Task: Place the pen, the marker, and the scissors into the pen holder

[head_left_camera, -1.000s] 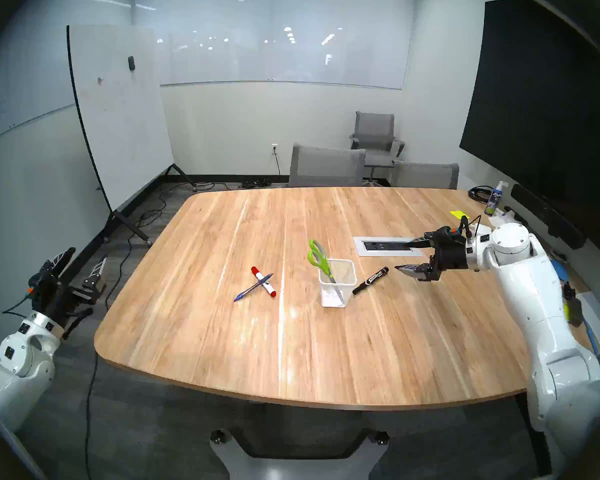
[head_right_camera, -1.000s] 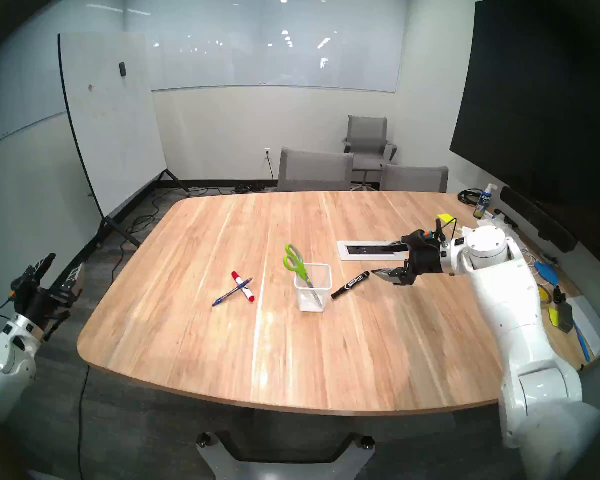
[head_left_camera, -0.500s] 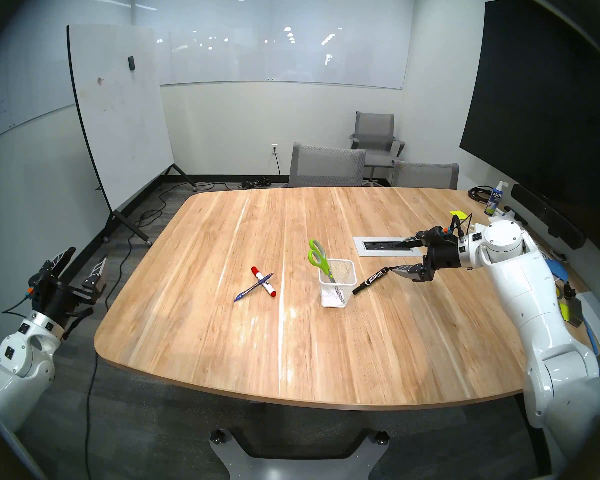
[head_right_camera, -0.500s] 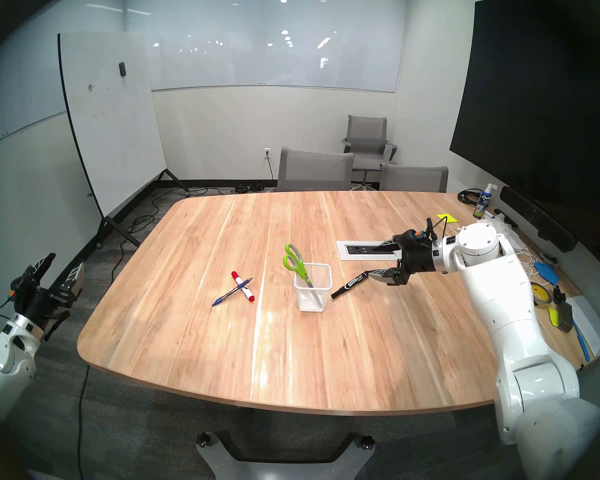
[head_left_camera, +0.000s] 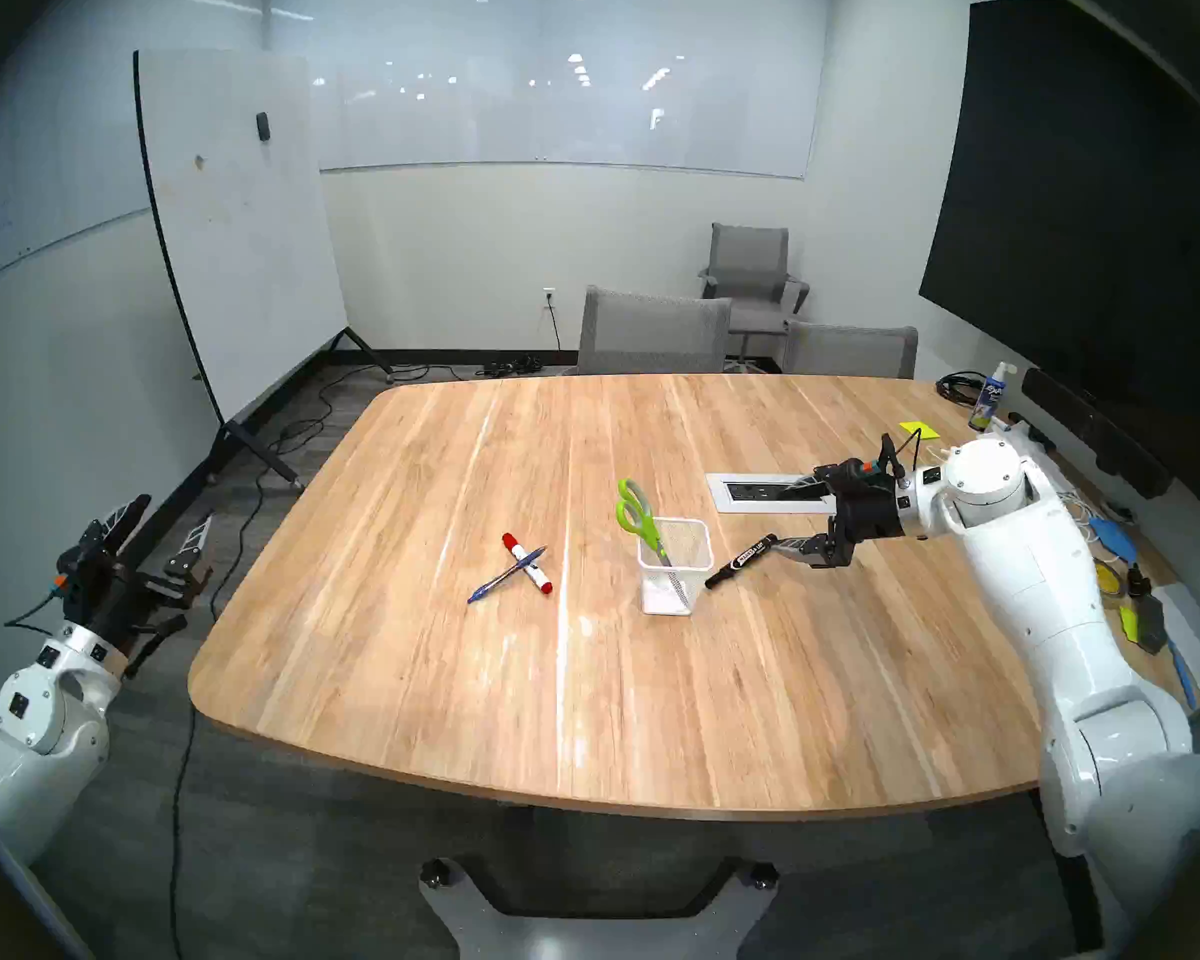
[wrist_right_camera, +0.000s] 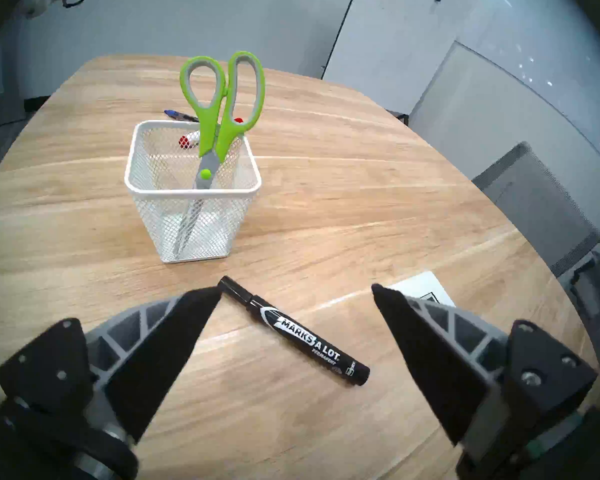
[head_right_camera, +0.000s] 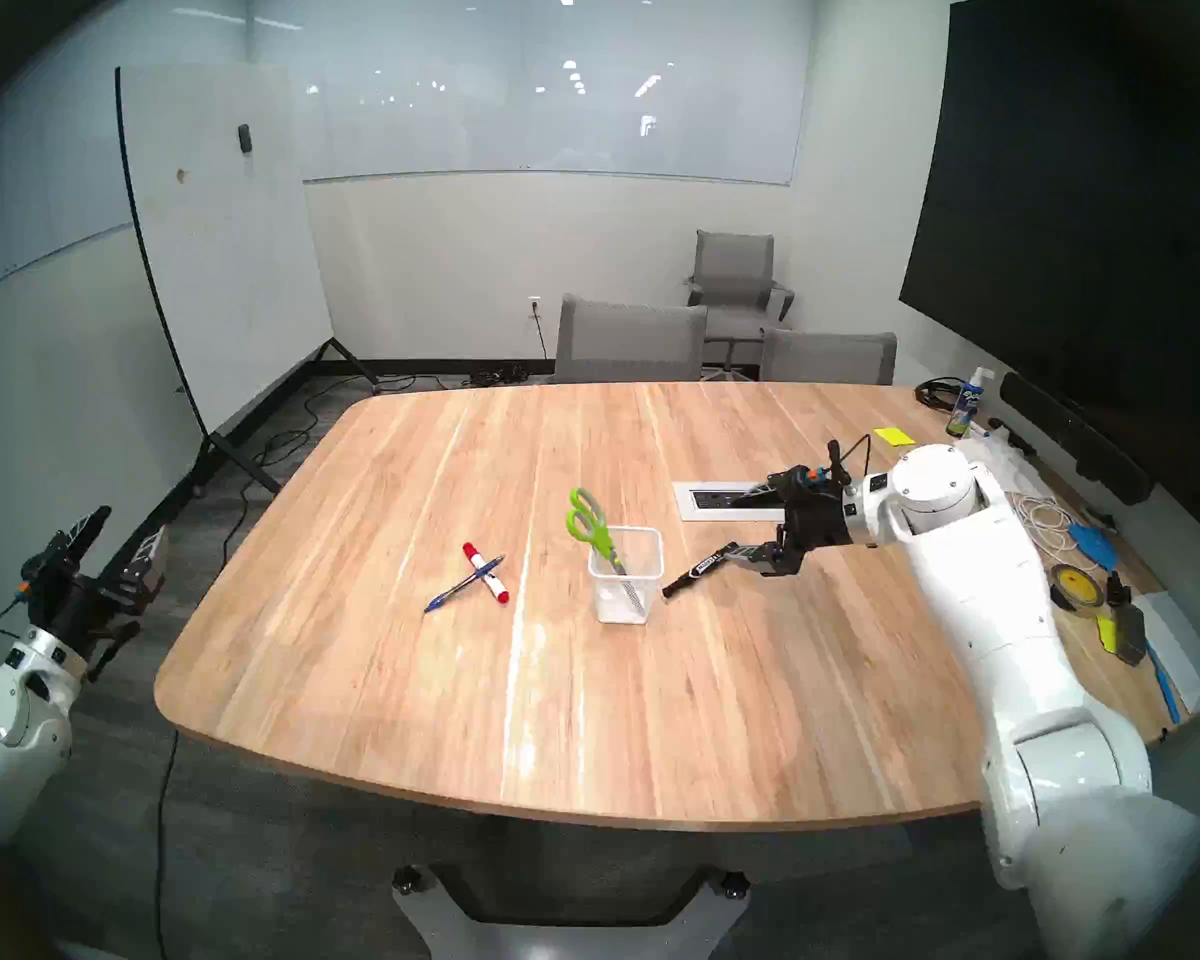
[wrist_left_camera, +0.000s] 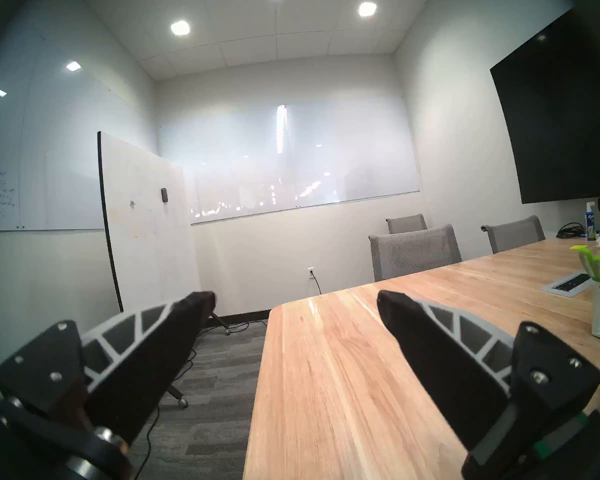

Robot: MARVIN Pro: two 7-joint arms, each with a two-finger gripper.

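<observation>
Black marker (wrist_right_camera: 293, 330) lies flat on the table (head_left_camera: 652, 716), just right of the pen holder (head_left_camera: 675, 576); long axis runs diagonally, near-left tip toward the holder, far-right end under the right gripper (wrist_right_camera: 296, 304). That gripper hangs over it, jaws spread wide, empty, straddling the barrel. Left gripper (head_left_camera: 161, 532) released too, well off the table's left edge, so the right arm is nearer.

The scissors (wrist_right_camera: 219, 122), lime-green handled with grey lining, are standing blades-down in the white mesh pen holder (wrist_right_camera: 191, 223), left of centre in the right wrist view, handles leaning out above its rim. The black marker (wrist_right_camera: 295, 332) is lying flat on the surface just below the holder, running diagonally toward lower right. In the head view, the slim blue pen (head_left_camera: 506, 575) is lying crossed over a white marker with red ends (head_left_camera: 528, 564), left of centre.
</observation>
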